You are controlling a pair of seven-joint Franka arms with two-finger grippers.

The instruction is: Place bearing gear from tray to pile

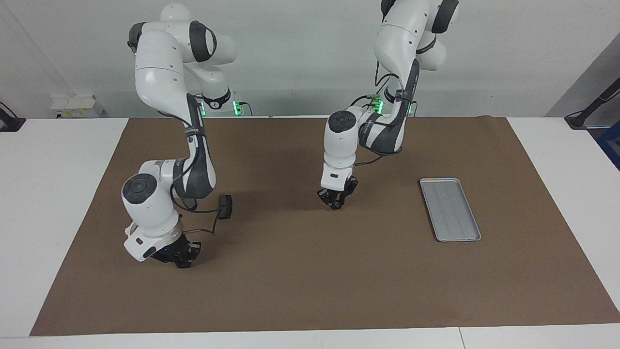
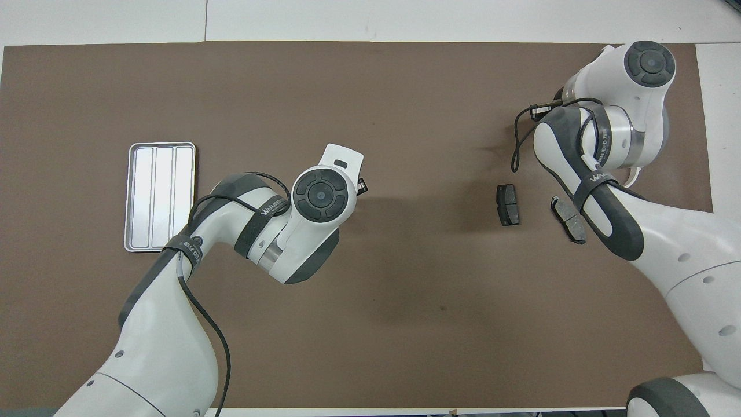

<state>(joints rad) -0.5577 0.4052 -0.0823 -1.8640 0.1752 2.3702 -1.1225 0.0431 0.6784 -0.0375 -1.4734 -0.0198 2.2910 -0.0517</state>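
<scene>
Right hand (image 1: 180, 261) low over mat; tray (image 1: 450, 209) well apart, beside left hand (image 1: 336, 202)

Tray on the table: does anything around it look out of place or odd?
The shallow ribbed silver metal tray is empty, and no gear shows on the brown mat. The left gripper hangs over mid-mat; whether it holds anything is unclear. Two dark grey brake pads lie askew toward the right arm's end.
</scene>
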